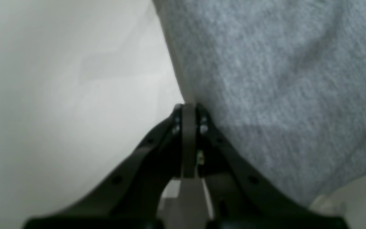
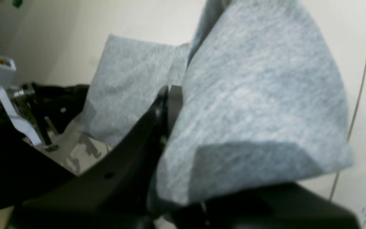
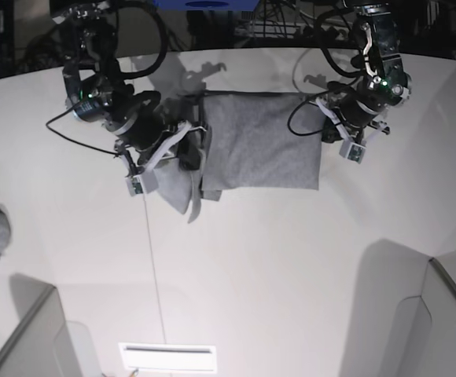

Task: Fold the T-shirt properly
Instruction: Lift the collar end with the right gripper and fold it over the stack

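Base view shows the T-shirt (image 3: 259,141) lying on the white tabletop (image 3: 275,267) between the 2 arms, its main body spread flat as a grey rectangle, with bunched cloth hanging down at the edge nearest the right gripper (image 3: 182,149). In the right wrist view, that gripper's jaws are nearly together, pinching a fold of the grey cloth, which drapes over 1 finger and lifts off the tabletop. The left gripper (image 1: 188,109) sits at the opposite edge of the T-shirt; the left wrist view shows its jaws fully closed, tips meeting right at the hem, though whether fabric is caught between them I cannot tell.
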You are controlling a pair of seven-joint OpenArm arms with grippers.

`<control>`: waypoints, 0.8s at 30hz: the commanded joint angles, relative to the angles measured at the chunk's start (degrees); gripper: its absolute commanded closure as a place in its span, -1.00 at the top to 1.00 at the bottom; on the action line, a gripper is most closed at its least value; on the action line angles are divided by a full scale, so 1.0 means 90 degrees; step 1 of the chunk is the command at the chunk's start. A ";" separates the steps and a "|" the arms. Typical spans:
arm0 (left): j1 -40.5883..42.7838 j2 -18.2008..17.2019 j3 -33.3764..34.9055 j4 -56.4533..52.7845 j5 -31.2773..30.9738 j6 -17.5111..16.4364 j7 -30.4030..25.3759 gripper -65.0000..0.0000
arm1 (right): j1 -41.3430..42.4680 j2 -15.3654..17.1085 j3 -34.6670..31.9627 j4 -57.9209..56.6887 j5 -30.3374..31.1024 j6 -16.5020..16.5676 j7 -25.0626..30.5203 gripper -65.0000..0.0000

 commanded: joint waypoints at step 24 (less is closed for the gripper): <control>0.0233 -0.0075 -0.0047 0.0197 0.0018 -0.0005 0.0042 -1.00 | 0.0353 -0.0642 -0.1368 -0.0251 0.0044 0.0001 0.0889 -1.00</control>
